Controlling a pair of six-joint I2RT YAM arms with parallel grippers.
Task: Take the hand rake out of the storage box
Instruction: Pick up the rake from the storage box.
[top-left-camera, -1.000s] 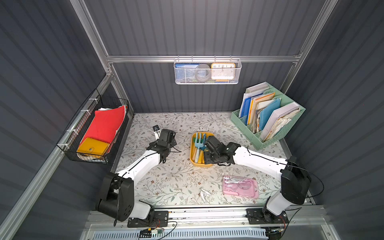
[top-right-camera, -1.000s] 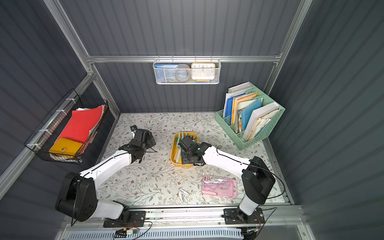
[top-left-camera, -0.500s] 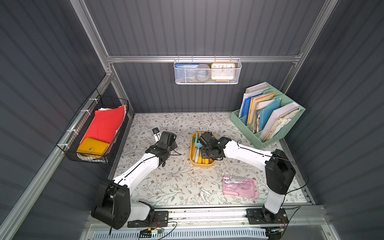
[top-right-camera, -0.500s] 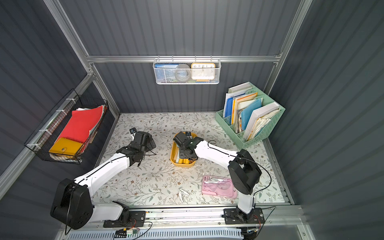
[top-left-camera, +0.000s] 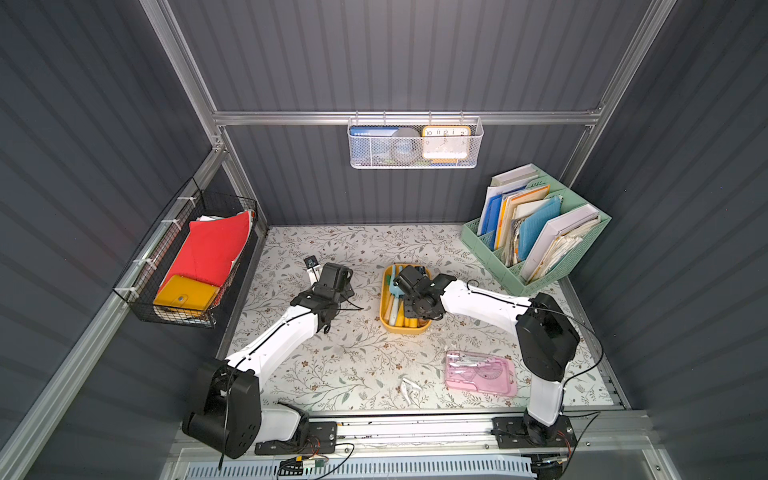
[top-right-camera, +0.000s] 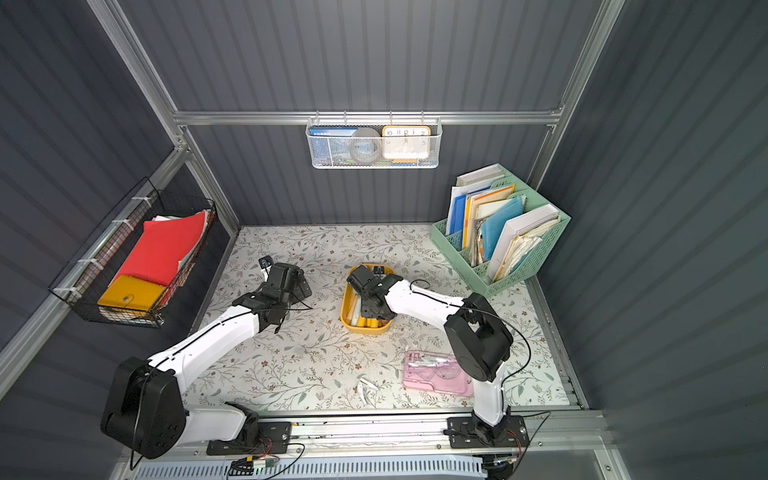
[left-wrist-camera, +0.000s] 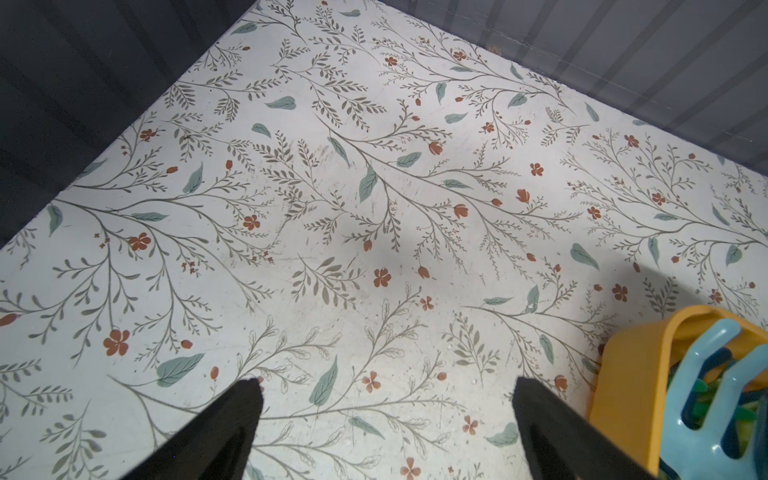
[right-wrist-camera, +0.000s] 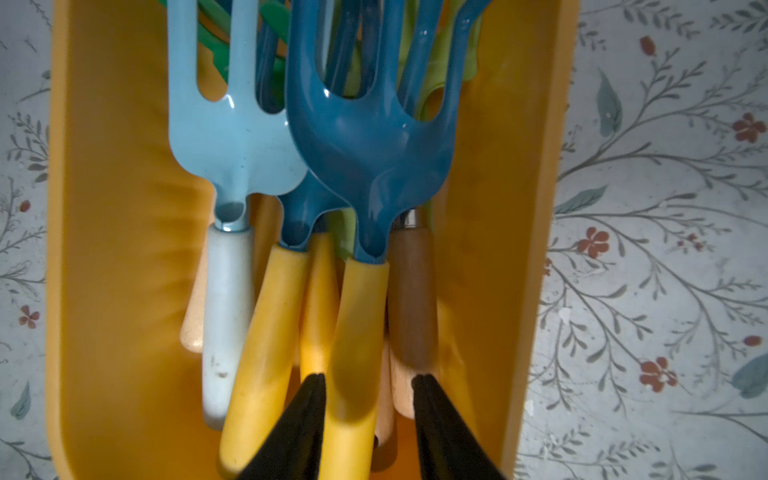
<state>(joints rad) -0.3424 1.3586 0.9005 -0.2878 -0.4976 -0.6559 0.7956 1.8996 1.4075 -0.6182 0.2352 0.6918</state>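
Jaws, right gripper (right-wrist-camera: 370, 378): partly spread, one finger on either side of the yellow handle of the topmost dark-blue tool, which I judged to be the hand rake (right-wrist-camera: 365, 137). A gap showed on the side next to the wood-handled tool (right-wrist-camera: 411, 291), so no firm pinch was evident.

Jaws, left gripper (left-wrist-camera: 386, 382): spread wide over the bare floral table (left-wrist-camera: 332, 208), near the storage box (left-wrist-camera: 631, 374) and touching nothing.

The rake lay inside the yellow box on top of the pile, tines pointing away from the gripper.

Risks noted:
- A second yellow-handled tool (right-wrist-camera: 266, 332) lay against the rake's handle. A finger could catch both handles.
- The rake's tines overlapped the other heads, the light-blue fork (right-wrist-camera: 232, 137) and the green pieces (right-wrist-camera: 276, 16). A straight lift might snag them and drag them out.
- Nothing held the box down, so a snag could tip or slide it.
- The hold sat low on a glossy handle, so the head might droop or slip.
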